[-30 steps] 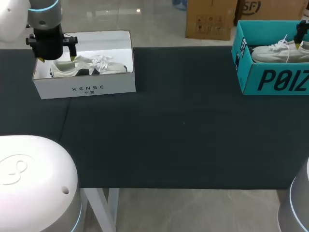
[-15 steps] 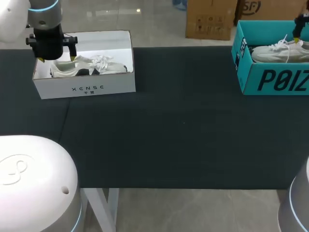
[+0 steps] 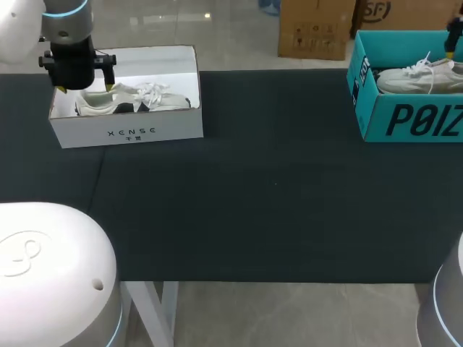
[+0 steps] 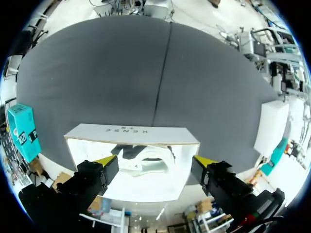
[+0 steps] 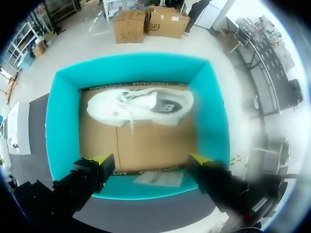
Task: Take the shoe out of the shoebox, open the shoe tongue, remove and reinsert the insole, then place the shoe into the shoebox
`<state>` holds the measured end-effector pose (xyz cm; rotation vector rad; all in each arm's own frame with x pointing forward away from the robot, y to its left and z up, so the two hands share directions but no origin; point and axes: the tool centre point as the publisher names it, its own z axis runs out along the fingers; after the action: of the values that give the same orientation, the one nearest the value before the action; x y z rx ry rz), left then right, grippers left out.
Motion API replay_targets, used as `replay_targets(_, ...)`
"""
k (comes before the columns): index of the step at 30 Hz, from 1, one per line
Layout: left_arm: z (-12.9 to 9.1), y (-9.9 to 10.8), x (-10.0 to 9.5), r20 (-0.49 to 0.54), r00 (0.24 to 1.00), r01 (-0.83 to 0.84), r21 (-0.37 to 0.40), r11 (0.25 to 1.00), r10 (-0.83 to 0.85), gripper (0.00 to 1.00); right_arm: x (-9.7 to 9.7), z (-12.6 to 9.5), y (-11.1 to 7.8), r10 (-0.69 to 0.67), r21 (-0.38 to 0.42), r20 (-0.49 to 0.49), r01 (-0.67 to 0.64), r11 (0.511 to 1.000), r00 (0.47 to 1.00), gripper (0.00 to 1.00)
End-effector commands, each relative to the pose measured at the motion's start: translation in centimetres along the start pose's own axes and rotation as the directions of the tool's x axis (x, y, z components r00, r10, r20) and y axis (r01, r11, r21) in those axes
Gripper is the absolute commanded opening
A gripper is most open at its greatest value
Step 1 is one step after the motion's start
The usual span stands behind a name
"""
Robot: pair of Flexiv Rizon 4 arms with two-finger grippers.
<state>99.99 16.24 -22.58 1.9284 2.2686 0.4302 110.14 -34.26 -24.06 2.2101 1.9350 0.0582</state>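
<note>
A white shoebox [image 3: 130, 132] stands at the table's far left with a white shoe [image 3: 137, 97] lying in it. My left gripper [image 3: 85, 88] hangs open right above the box's left end, holding nothing. From the left wrist, the open left gripper [image 4: 155, 162] spans the white shoebox [image 4: 129, 131], and the white shoe [image 4: 146, 156] lies under it. At the far right stands a teal shoebox [image 3: 405, 119] holding a pale shoe [image 3: 416, 77]. My right gripper [image 3: 453, 40] is above this box. In the right wrist view the open right gripper [image 5: 149, 159] looks down into the teal shoebox [image 5: 60, 131], well above the pale shoe [image 5: 141, 104].
A dark mat [image 3: 275, 188] covers the table between the two boxes. White rounded arm housings [image 3: 51, 275] rise at the near left and near right corners. A paper slip [image 5: 158, 178] lies against the teal box's near wall.
My right gripper has moved a little sideways above the teal shoebox, still open. The left arm and both shoes have not moved.
</note>
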Motion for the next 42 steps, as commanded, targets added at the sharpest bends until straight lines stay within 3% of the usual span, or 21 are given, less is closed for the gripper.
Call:
replay_targets(1,0.0,0.0,0.0,-0.003,1.0,0.0,0.0,1.0,0.0,1.0,-0.7,2.0,2.5,0.01,0.021,-0.001,-0.01,1.0,1.0,1.0)
replay_targets(8,0.0,0.0,0.0,-0.003,1.0,0.0,0.0,1.0,0.0,1.0,-2.5,5.9,4.6,0.019,0.036,0.016,-0.019,0.999,1.0,1.0)
replay_targets(21,0.0,0.0,0.0,-0.003,1.0,0.0,0.0,1.0,0.0,1.0,-6.3,8.4,7.2,0.05,0.034,-0.004,-0.049,0.998,0.999,1.0)
replay_targets(30,0.0,0.0,0.0,-0.003,1.0,0.0,0.0,1.0,0.0,1.0,-7.3,10.1,8.8,0.019,0.02,-0.013,-0.019,1.0,1.0,1.0)
replay_targets(42,0.0,0.0,0.0,-0.003,1.0,0.0,0.0,1.0,0.0,1.0,-8.2,12.0,9.4,-0.023,0.008,-0.028,0.024,1.0,0.999,1.0)
